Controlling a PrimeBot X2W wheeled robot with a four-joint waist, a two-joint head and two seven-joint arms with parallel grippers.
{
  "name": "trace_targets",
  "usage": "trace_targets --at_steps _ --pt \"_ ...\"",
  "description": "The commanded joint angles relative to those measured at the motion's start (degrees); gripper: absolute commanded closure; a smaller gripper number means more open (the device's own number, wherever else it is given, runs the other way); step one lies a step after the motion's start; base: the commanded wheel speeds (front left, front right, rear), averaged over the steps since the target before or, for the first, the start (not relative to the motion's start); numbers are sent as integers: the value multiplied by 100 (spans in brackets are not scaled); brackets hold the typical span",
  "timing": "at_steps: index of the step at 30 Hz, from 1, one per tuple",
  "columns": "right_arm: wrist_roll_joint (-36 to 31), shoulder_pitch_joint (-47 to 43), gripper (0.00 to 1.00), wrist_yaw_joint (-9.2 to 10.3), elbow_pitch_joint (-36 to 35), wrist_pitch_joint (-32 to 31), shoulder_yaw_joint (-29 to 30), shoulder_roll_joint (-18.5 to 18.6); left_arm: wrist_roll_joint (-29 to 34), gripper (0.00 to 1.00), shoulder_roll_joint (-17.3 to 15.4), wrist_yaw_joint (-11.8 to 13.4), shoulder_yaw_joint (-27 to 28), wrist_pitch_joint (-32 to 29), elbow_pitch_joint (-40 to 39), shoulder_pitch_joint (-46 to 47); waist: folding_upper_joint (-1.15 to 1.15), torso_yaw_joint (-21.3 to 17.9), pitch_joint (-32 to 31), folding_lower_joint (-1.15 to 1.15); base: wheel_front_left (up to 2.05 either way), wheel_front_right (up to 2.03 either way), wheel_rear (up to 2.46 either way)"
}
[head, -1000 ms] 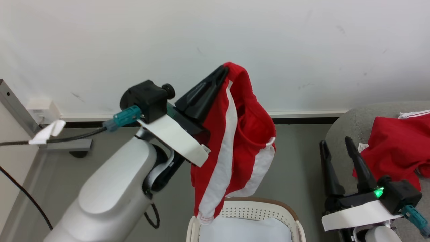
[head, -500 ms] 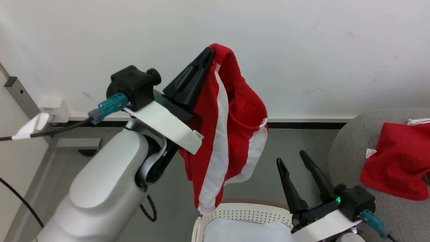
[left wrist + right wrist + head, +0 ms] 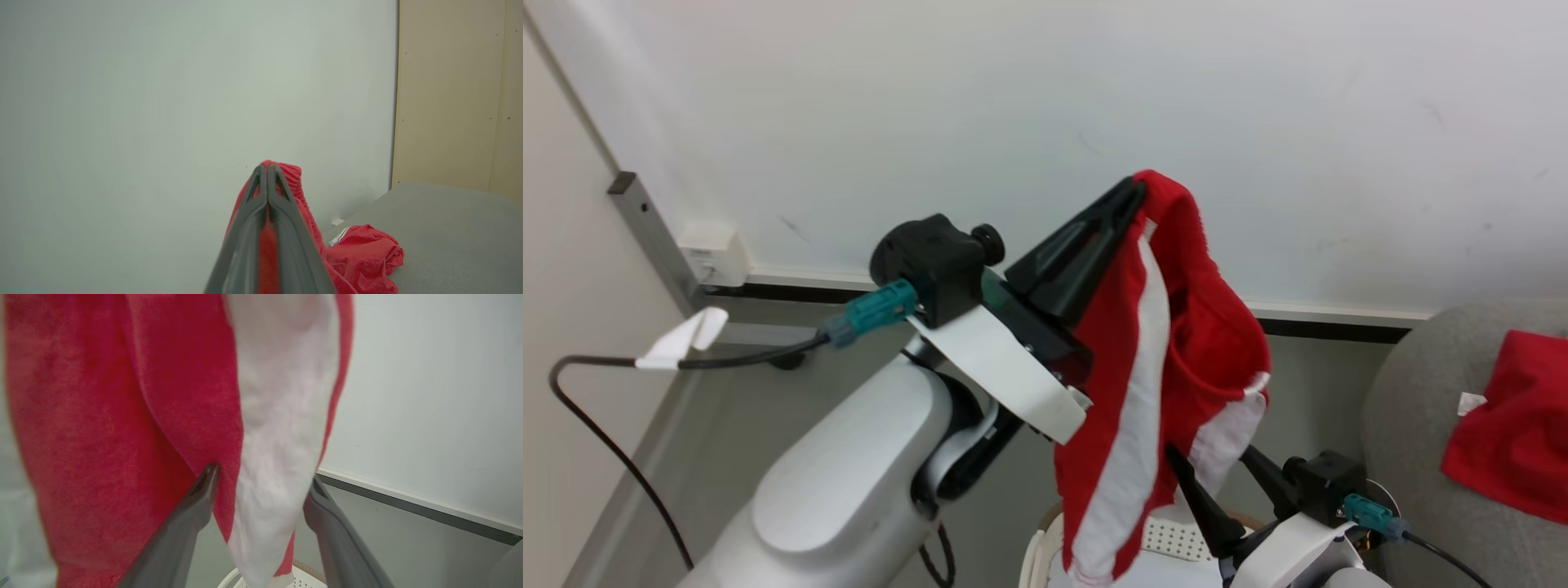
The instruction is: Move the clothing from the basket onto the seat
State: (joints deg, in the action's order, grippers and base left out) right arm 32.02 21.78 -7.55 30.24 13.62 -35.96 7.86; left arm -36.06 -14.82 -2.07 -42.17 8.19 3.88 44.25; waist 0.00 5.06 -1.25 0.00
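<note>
Head view: the left pincer (image 3: pixel 1133 189) is raised, its two dark fingers pressed together on the top fold of a bright red soft garment with white panels (image 3: pixel 1217 343), which hangs straight down from the tips.
Right pincer (image 3: pixel 1209 454): spread wide and holding nothing, low beneath the left one, with the cloth's white panel dangling between its fingers.
Basket: a white perforated plastic laundry basket with a brown rim (image 3: pixel 1176 539) sits directly below the hanging load, just beside the right pincer.
Seat: a large grey woven sofa (image 3: pixel 1405 441) lies off to the right of both pincers, with a second red garment (image 3: pixel 1515 433) lying on it.
Risk, snag: the hem may catch on the right pincer's open fingers as the load swings across, pulling it out of the thin pinch.
Risk, drop: letting go short of the sofa would drop it onto the floor or back into the basket.
Hidden: the basket's inside is cut off and screened by cloth, so I cannot tell what remains in it, nor whether the right fingers touch the fabric.
</note>
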Motion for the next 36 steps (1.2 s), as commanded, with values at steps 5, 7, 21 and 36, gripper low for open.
trace_targets --at_steps 5,7,21,36 --pt "502 286 0 13 332 100 -486 217 -51 100 79 -31 -181 -161 -343 -126 0 357 -95 0 0 0 0" --pt "573 392 0 13 394 123 -582 226 -79 100 80 -38 -226 -224 -463 -157 0 447 -105 0 0 0 0" --pt "313 294 100 13 -127 159 -88 71 -214 100 -110 89 -199 -229 -411 -413 0 740 -81 0 0 0 0" --pt "62 39 100 13 -422 160 353 -12 -282 100 -215 141 -173 -98 -263 -578 0 543 -21 0 0 0 0"
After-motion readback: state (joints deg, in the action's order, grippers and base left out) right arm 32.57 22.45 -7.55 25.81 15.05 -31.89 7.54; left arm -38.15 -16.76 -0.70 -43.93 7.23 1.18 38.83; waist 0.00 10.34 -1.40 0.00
